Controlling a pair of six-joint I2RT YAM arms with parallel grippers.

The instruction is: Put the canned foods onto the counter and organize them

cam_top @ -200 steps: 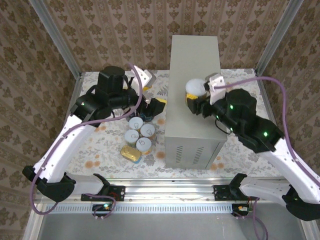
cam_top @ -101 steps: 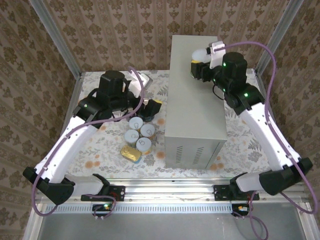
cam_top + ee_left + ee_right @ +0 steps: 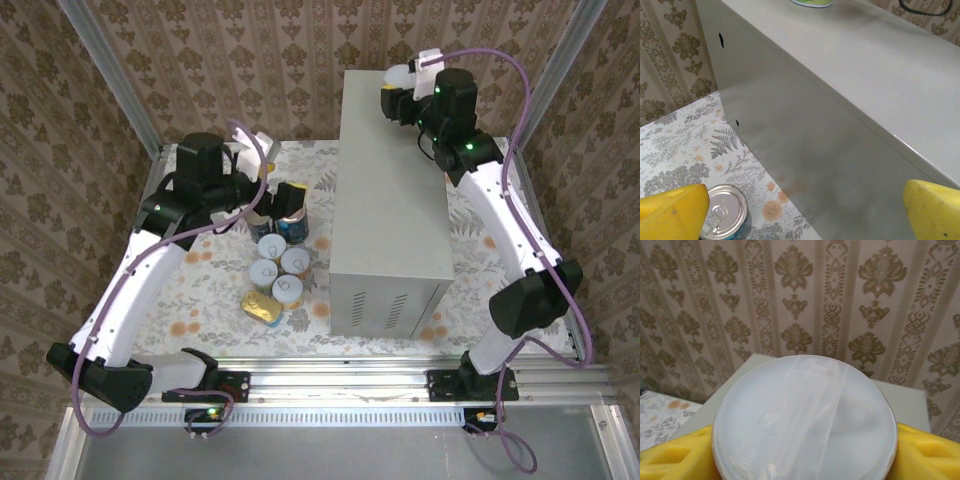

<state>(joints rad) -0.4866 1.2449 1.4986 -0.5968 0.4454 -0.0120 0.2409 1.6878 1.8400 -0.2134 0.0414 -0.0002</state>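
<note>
Now the right tool point(image 3: 393, 100), part-closed around a white-lidded can point(image 3: 805, 415), has carried it from mid-top to the far back corner of the grey table point(image 3: 390, 200), probably for release. The left tool point(image 3: 805, 212) gapes empty, with a blue can point(image 3: 725, 214) just below its finger.

White-lid can point(image 3: 805, 420); btm off-frame
</note>
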